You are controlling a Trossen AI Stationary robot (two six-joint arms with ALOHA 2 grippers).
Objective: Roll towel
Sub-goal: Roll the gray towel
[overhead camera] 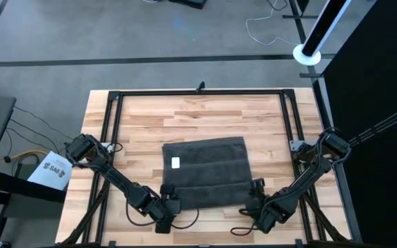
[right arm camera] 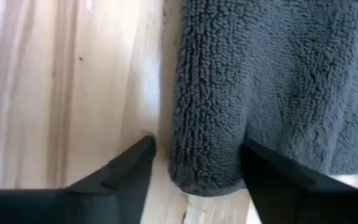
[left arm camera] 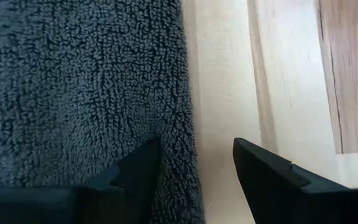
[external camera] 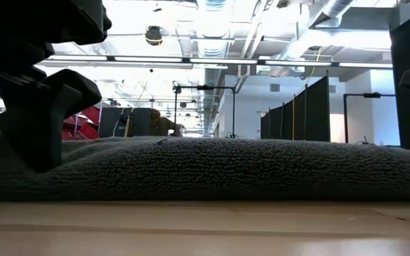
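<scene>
My work surface is a light wooden table (overhead camera: 205, 117) of pale planks, with a thin black metal frame (overhead camera: 198, 93) running along its far edge and down both sides. To the left of the table, a white paper tag (overhead camera: 52, 170) with printed marks lies near yellow and black cables (overhead camera: 21, 157). Beyond the table's far right corner stands a white post (overhead camera: 310, 54) on grey floor. Across the room I see dark partition panels (external camera: 299, 110), a red object (external camera: 79, 122) at far left, and ceiling ducts (external camera: 212, 25) with strip lights.
</scene>
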